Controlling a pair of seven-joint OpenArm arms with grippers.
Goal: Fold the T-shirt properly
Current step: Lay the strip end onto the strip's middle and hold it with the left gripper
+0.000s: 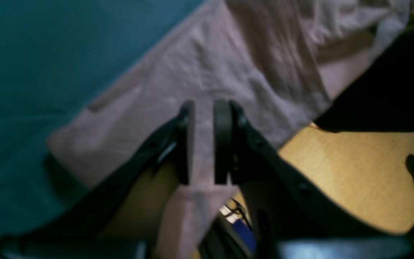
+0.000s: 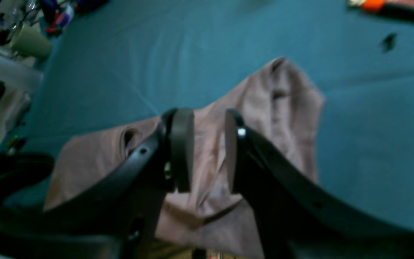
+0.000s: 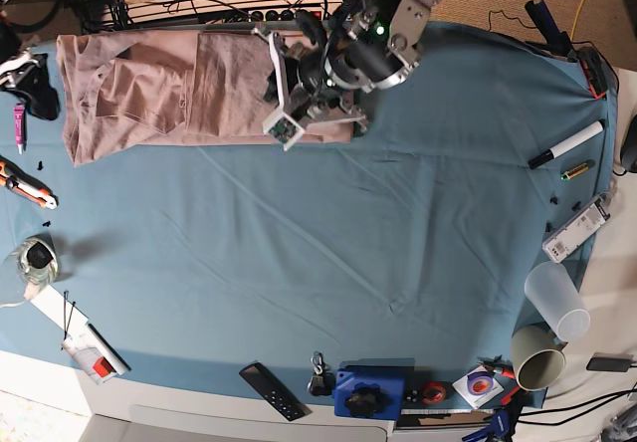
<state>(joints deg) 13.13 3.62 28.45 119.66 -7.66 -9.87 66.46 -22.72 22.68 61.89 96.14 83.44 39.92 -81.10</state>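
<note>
The mauve cotton T-shirt (image 3: 169, 89) lies partly folded at the far edge of the teal-clothed bench (image 3: 398, 223). Left end effector (image 1: 204, 142): jaws slightly apart, well above the shirt, gripping nothing. Right end effector (image 2: 208, 151): jaws apart above the shirt, gripping nothing.

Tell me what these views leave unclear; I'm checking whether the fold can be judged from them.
- Left wrist view: blurred. The shirt shows between the pads of the left gripper, but it lies well below them, not pinched.
- Base view: the arms cover the shirt's right end, so no grip shows.
- Right wrist view: the open right gripper hides the shirt's near part, and the bottom edge cuts it off.
</note>
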